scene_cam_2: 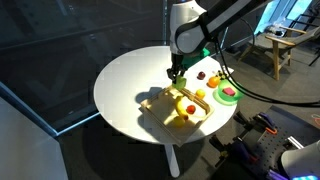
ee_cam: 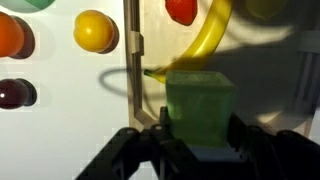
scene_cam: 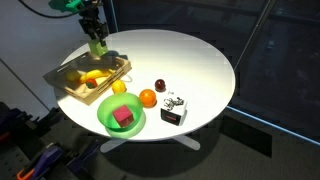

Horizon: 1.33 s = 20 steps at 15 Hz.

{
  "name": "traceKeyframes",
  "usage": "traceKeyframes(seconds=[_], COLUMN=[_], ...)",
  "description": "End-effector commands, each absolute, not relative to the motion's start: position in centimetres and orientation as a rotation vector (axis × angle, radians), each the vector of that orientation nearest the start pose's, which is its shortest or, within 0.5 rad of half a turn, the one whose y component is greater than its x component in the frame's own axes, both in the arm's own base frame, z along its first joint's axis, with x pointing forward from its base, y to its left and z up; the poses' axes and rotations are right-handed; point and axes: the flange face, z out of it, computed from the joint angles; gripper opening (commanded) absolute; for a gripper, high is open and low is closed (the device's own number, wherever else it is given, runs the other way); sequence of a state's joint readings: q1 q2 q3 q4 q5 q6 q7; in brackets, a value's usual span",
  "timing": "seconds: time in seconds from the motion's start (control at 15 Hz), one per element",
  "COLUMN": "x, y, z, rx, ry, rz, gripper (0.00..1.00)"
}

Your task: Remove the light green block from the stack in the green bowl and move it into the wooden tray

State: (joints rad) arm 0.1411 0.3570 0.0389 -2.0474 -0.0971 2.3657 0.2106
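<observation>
Black gripper [ee_cam: 198, 140] pinches the light green cube block [ee_cam: 200, 100], hovering just inside the wall of the wooden tray [ee_cam: 130, 50]; best lower it onto bare floor beside the yellow banana [ee_cam: 210, 35] before spreading open.

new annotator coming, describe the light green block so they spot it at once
On the round white table, find the wooden tray at its edge, with the tool above it. The light green block is the cube pinched in the tool, unlike the red block lying in the green bowl.
</observation>
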Motion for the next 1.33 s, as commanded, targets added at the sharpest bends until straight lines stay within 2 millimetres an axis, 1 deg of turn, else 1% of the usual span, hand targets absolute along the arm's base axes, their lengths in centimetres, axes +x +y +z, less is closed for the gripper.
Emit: traceKeyframes(seconds=[0.0, 0.27, 0.53, 0.8, 1.13, 1.2, 1.27], x=[58.0, 57.5, 57.2, 57.2, 57.3, 57.3, 57.3], y=[13.3, 16.3, 18.2, 19.0, 19.2, 19.2, 19.1], z=[24.5, 22.1, 20.1, 18.9, 17.4, 17.2, 17.0], rx=[-3.208, -3.199, -3.188, -3.170, -3.160, -3.159, -3.158], ry=[-0.150, -0.217, -0.268, -0.289, -0.291, -0.291, -0.287], rz=[0.013, 0.015, 0.023, -0.016, -0.024, -0.020, -0.013], gripper=[0.29, 0.29, 0.29, 0.29, 0.29, 0.66, 0.80])
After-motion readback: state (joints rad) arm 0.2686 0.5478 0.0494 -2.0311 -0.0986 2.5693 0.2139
